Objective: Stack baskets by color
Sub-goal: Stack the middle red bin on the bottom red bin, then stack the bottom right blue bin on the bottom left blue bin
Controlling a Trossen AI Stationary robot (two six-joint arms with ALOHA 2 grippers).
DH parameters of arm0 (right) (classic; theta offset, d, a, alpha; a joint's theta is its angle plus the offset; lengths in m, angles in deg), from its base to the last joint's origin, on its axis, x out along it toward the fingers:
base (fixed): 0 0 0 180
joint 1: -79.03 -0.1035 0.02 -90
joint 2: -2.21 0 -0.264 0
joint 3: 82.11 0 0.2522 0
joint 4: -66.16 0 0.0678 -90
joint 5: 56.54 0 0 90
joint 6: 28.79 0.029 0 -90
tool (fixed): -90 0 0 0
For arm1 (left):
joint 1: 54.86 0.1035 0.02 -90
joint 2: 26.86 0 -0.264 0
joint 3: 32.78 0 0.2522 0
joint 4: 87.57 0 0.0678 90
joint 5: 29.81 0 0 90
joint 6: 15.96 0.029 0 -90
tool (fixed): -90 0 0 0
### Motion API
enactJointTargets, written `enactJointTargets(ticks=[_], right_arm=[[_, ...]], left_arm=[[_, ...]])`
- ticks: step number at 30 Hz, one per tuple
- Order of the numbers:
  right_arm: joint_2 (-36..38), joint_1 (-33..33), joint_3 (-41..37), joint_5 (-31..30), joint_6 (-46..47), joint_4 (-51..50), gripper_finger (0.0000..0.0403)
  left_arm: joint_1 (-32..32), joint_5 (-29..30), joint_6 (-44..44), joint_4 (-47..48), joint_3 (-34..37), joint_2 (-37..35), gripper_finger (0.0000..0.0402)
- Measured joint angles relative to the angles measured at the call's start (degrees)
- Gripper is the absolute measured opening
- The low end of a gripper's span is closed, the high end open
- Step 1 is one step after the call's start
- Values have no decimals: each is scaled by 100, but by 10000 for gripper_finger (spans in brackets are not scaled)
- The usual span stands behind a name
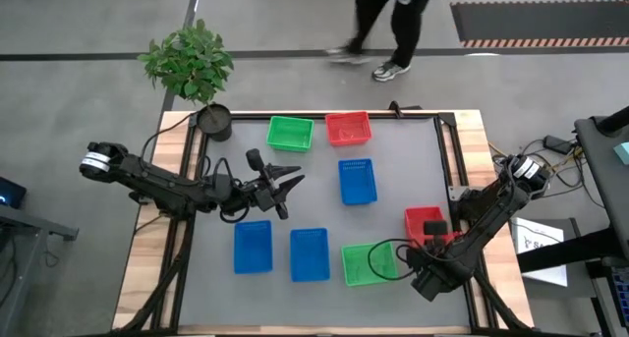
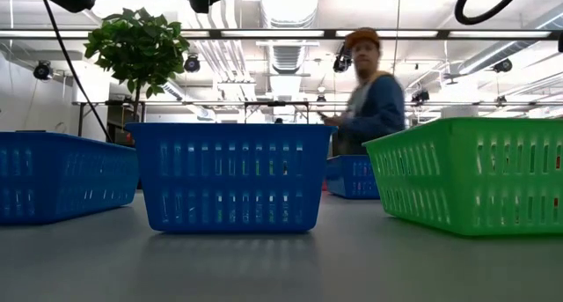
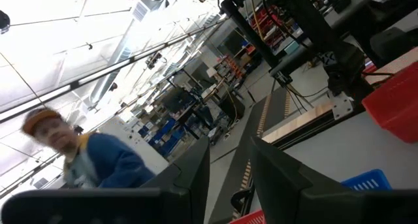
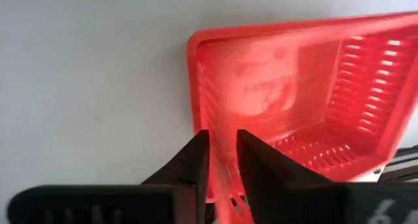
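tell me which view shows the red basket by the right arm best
The right wrist view: the red basket fills it, rim between the right end effector fingers. The high view shows it small; the low view doesn't show it.

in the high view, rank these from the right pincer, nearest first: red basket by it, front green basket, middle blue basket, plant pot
From the right pincer:
1. Red basket, right edge, at the pincer.
2. Front green basket, just left.
3. Middle blue basket, table centre.
4. Plant pot, far left corner.
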Motion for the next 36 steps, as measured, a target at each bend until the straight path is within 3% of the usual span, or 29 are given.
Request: enactJointTargets(ticks=[9,12,15,19,23,31,36], right_arm=[[4,34,617,-27,598,-252,140],[58,12,743,-608,950,-261,142],[194,-77,670,-1643,924,323,134],[415,-111,307,-2664,238,1389,112],[687,-68,-211,-3360,-461,2211,85],[1489,5,-1465,-4618,-1847,4028,36],[2140,91,-2211,-5144,-3387,5628,26]], left_arm=[[-15,-3,-224,28,0,0,93],[-17,-13,-313,26,0,0,93],[-17,-22,-621,27,0,0,93],[-17,-89,-1724,437,0,-7,93],[-41,-535,-2725,973,4,129,93],[-407,-912,-3747,930,-53,582,93],[-547,-914,-4352,936,-221,952,93]])
